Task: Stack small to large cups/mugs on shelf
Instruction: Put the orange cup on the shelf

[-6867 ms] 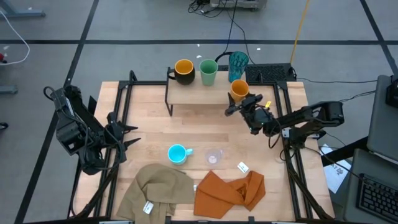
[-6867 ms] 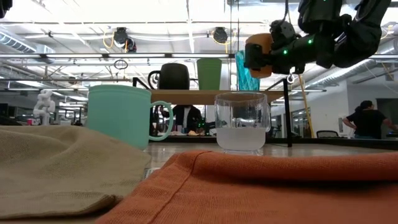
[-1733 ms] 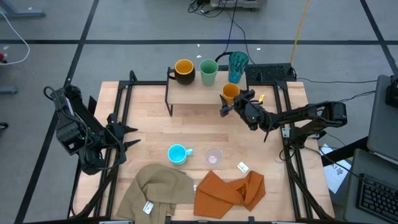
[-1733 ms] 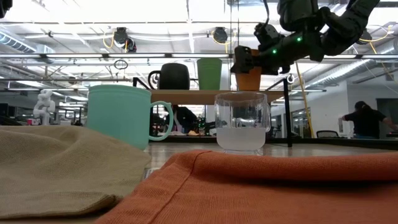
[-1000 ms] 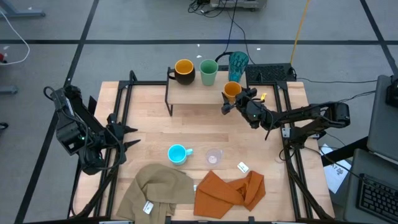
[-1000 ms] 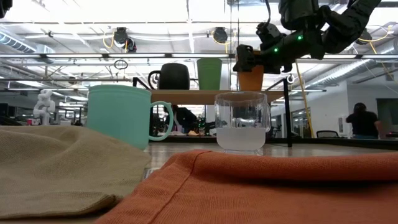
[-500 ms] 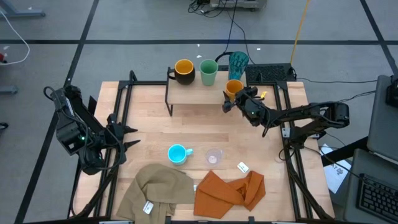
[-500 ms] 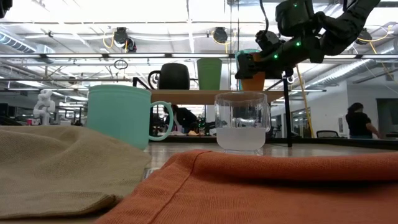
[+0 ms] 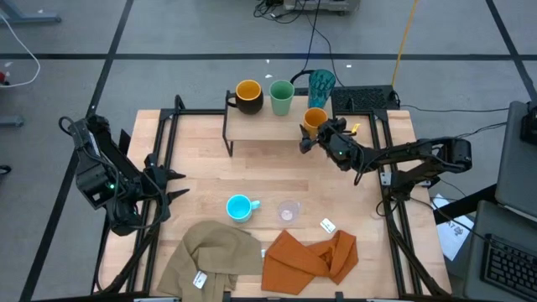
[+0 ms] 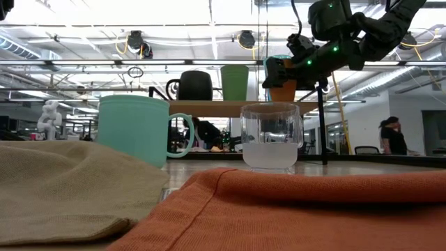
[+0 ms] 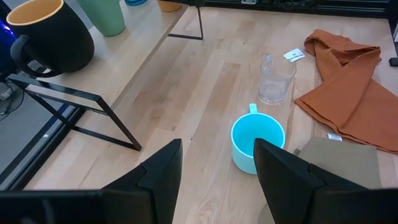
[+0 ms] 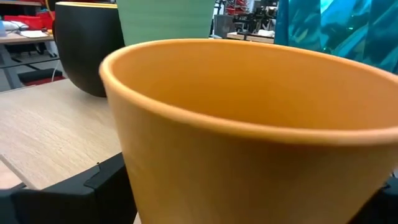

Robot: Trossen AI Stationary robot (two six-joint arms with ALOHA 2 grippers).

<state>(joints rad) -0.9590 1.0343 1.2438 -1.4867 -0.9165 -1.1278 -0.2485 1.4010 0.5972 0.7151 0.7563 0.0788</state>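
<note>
Over the shelf's [image 9: 268, 127] right end, right gripper [image 9: 315, 134] jaws are open around the small orange cup [image 9: 315, 120]. It already stands on the shelf, released; best back the gripper away. Left gripper [image 9: 174, 183] jaws apart, idle.

orange cup [image 12: 261, 137] base cut off, teal tumbler [image 10: 277, 61] mostly hidden behind right arm

On the shelf [image 9: 260, 127] stood three cups in a row; my right end effector [image 9: 316, 137] was open around a fourth at its right end. Two cups sat on the table [image 9: 210, 168] before it.
</note>
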